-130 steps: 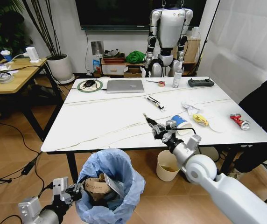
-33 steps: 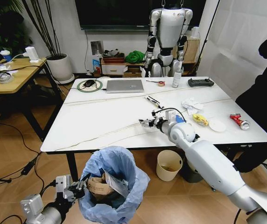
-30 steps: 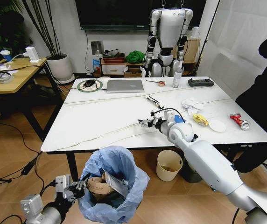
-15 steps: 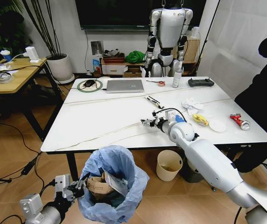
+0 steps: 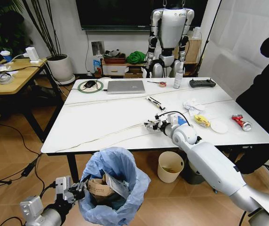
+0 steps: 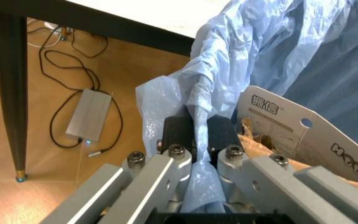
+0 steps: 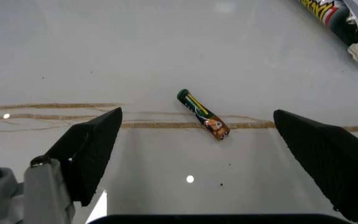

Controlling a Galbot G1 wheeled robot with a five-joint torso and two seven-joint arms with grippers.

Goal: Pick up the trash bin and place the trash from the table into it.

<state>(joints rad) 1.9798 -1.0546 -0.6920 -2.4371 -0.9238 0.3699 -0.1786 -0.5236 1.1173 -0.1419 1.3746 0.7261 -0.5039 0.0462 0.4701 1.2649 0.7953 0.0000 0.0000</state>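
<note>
The right gripper [image 5: 148, 125], jaws spread and empty, had been lowered above the glossy white desk [image 5: 106, 123] toward remaining litter, while the blue-bagged round trash bin [image 5: 113, 186] stayed pinched at its liner by the left gripper [image 6: 197, 144].

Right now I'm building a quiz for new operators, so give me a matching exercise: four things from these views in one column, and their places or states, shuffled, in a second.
Things:
1. left tool
2. right tool
3. red drink can
4. cardboard box

Places or states:
A. lying near the white table's right end
B. open above a small battery
C. inside the trash bin
D. shut on the bin's blue bag

Pairs: 1-D, 2-B, 3-A, 4-C
</note>
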